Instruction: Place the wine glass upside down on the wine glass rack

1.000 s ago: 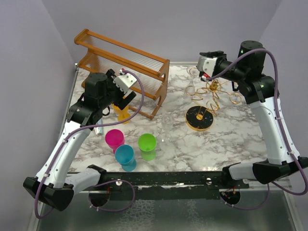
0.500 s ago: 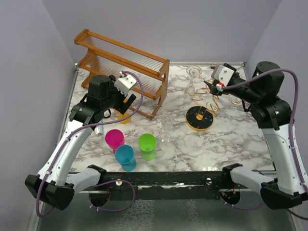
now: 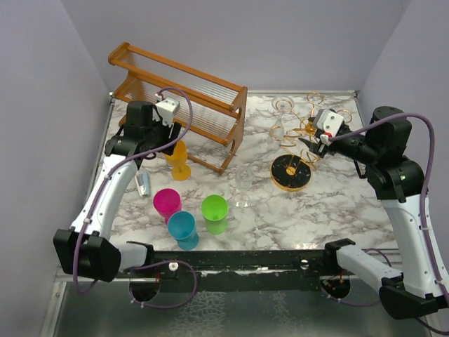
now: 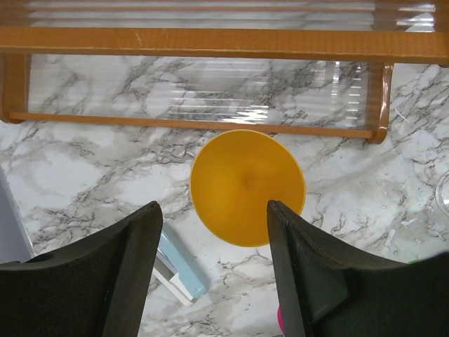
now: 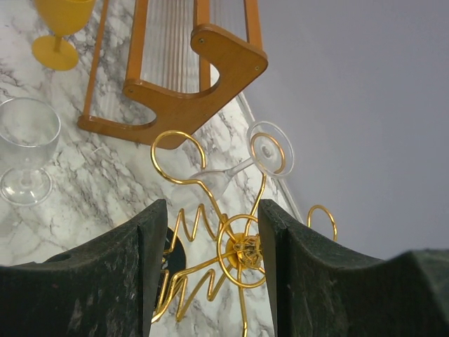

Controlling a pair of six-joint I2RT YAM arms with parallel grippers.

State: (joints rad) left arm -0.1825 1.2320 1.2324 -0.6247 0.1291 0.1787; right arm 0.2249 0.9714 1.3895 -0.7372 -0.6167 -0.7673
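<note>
The gold wire wine glass rack point(image 3: 303, 140) stands on its round black base point(image 3: 290, 173) at the back right. One clear wine glass point(image 3: 280, 121) hangs upside down from a looped arm; in the right wrist view its foot point(image 5: 269, 149) sits in a loop and its bowl points down-left. A second clear wine glass point(image 3: 243, 184) stands upright left of the base and shows in the right wrist view point(image 5: 27, 140). My right gripper point(image 3: 309, 143) is open and empty just right of the rack, its jaws either side of the rack's hub point(image 5: 243, 249). My left gripper point(image 3: 163, 137) is open and empty above a yellow goblet point(image 4: 247, 186).
A brown wooden slatted shelf point(image 3: 182, 91) stands at the back left. Pink point(image 3: 167, 202), blue point(image 3: 182, 226) and green point(image 3: 214, 208) cups stand near the front. A small light-blue object point(image 4: 179, 263) lies left of the goblet.
My right gripper has pulled back from the rack's far-left arm toward the right, leaving a glass hanging there. My left arm has come down, over the yellow goblet.
</note>
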